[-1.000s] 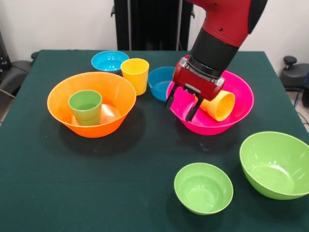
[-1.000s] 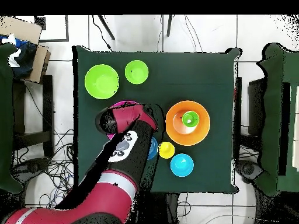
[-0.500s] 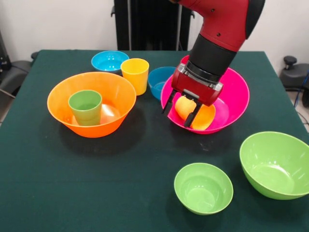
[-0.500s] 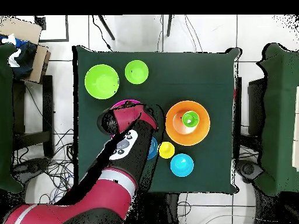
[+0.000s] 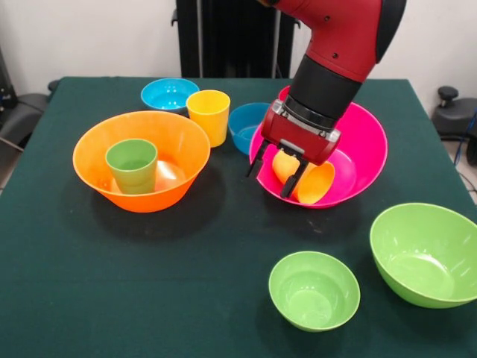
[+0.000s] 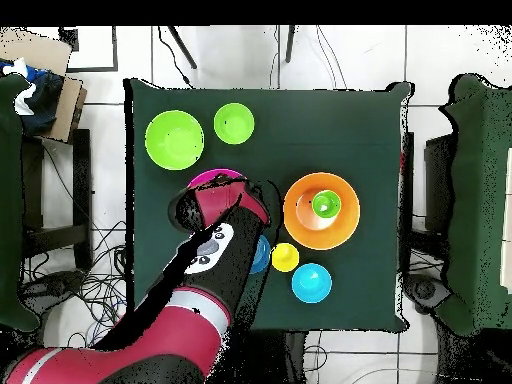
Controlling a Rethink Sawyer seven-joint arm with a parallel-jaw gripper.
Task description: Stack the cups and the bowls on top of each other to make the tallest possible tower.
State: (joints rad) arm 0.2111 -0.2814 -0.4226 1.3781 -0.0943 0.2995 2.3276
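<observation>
Cup pickup in pink bowl.
Orange-yellow cup, tipped, is straddled by spread jaws; closing is required next.

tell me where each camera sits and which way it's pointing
Front view: sits across the table, facing the robot; the red and black arm comes down to the gripper at the large hot pink plastic bowl.
Overhead view: hangs above, looking straight down; the arm reaches up from the bottom edge.
Shared: both show the large orange plastic bowl holding the green tapered cup.
</observation>
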